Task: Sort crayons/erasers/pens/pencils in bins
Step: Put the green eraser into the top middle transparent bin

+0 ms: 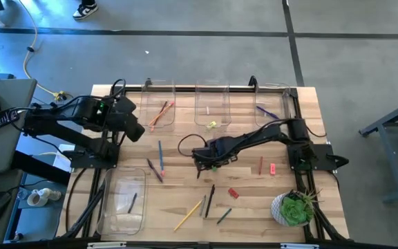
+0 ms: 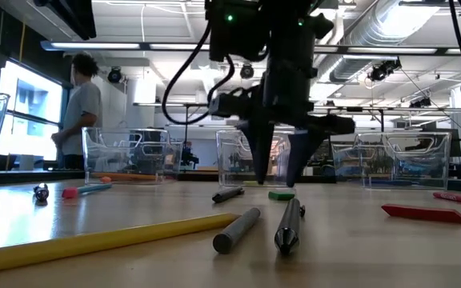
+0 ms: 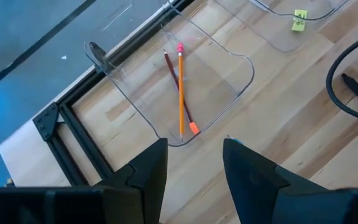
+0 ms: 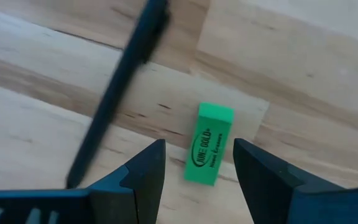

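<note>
right gripper [image 4: 194,165] spread wide, nothing pinched, poised over the small green block eraser [image 4: 209,152] mid-tabletop, jaws straddling it, likely lining up a pick. slim dark pen [image 4: 118,87] lies just beside the eraser. left gripper [image 3: 194,163] spread and empty, parked near the clear plastic bin [image 3: 244,62] at the far-left edge, an orange pencil [image 3: 181,93] inside the bin.

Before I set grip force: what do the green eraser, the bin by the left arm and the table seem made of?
Green eraser: likely rubber or vinyl, matte, a printed block lying under the open right gripper.
Bin below the open left gripper: clear glossy plastic; the wood shows through its walls.
Table: light wood planks with visible grain and seams, smooth finish.
</note>
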`<state>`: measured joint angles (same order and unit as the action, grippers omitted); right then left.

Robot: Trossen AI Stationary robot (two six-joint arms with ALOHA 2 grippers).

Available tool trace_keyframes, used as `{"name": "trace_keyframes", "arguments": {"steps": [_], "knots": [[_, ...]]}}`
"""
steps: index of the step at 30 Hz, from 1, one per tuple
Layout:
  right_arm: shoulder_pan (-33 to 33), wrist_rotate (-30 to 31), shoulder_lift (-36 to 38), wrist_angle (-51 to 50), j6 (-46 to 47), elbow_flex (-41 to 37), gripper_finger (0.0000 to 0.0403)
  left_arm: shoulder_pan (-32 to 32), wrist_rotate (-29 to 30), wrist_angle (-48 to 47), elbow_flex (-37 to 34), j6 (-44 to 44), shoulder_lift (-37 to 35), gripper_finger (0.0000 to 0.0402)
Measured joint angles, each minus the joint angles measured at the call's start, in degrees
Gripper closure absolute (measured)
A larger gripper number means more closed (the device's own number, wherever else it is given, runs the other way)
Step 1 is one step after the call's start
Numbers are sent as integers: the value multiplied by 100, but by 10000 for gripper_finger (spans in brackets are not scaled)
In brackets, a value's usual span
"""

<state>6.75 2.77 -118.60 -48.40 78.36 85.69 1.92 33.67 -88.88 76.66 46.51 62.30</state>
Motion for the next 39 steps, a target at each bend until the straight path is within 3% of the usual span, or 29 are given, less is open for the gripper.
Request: {"name": "trace_keyframes", "arguments": {"steps": [9, 23, 39], "knots": [[17, 52, -233, -7, 281, 11, 233, -1, -2, 2, 0, -210, 2, 259], [13, 74, -237, -221, 137, 17, 365, -1, -106, 0, 0, -465, 2, 259], [1, -5, 325, -180, -383, -9, 363, -1, -170, -2, 0, -670, 2, 259]]}}
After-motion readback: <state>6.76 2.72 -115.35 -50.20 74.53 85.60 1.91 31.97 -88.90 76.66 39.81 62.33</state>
